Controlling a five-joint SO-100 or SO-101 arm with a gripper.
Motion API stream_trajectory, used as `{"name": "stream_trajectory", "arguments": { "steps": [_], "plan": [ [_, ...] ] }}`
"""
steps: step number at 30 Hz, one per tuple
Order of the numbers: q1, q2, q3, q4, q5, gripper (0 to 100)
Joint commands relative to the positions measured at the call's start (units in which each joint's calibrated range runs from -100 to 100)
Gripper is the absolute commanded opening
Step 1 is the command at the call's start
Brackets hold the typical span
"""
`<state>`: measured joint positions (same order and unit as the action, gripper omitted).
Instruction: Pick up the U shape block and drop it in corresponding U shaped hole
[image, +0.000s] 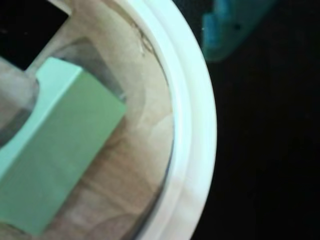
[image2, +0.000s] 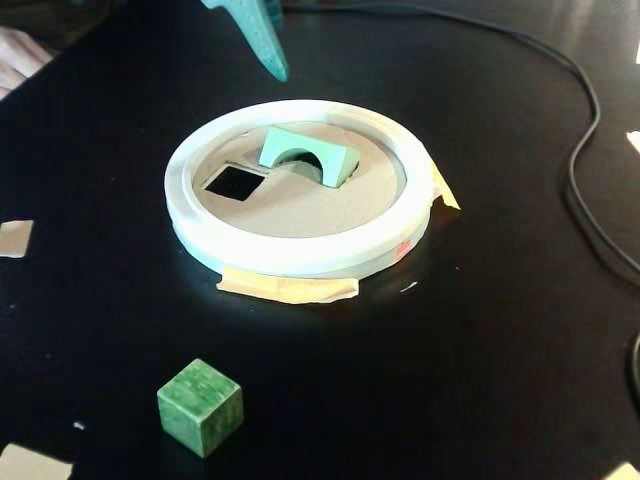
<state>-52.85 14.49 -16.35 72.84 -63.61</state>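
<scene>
My teal plastic tool (image2: 262, 42) is hanging above the far edge of the thick white ring (image2: 300, 256), and only one tapering finger is showing in the fixed view, so I cannot tell how far it is spread; I am seeing nothing between it and the block, and I judge it is holding nothing. In the wrist view a teal piece of the tool is sitting off beyond the ring at the upper right. Just below and in front of it, the pale mint-green arch-shaped block (image2: 308, 155) is sitting on the tan cardboard disc (image2: 300, 205) inside the ring, legs down and notch facing the camera in the fixed view, its long axis running left to right across that view with a slight slant. It is standing proud of the disc rather than sunk, over or just beside the dark arch-shaped cutout (image: 20, 37), so I judge the drop is not finished. To do this step well, I am thinking of nudging or re-gripping the block across its short sides, turning it until its outline matches the cutout, then letting it fall straight. The small square cutout (image2: 235, 182) is lying just left of it, and the mottled dark green cube (image2: 200, 407) is resting well apart on the black desk (image2: 500, 350).
</scene>
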Motion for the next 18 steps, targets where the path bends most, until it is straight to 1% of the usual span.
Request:
{"name": "stream_trajectory", "arguments": {
  "steps": [1, 5, 6, 7, 8, 10, 12, 15, 18],
  "plan": [
    [-1.2, -6.5, -5.8, 0.0, 0.4, 72],
    [-7.1, -5.5, -5.7, 0.0, -0.1, 74],
    [-7.7, -5.1, -5.7, -0.1, -0.1, 77],
    [-8.1, -4.6, -5.8, -0.1, -0.1, 81],
    [-8.6, -3.9, -5.8, -1.2, -0.1, 93],
    [-8.6, -3.5, -5.8, -4.3, -0.1, 100],
    [-8.6, -2.3, -5.8, -7.8, -0.1, 100],
    [-8.5, 2.9, -5.9, -17.7, -0.1, 100],
    [-8.1, 7.1, -5.9, -24.9, -0.1, 100]
  ]
}}
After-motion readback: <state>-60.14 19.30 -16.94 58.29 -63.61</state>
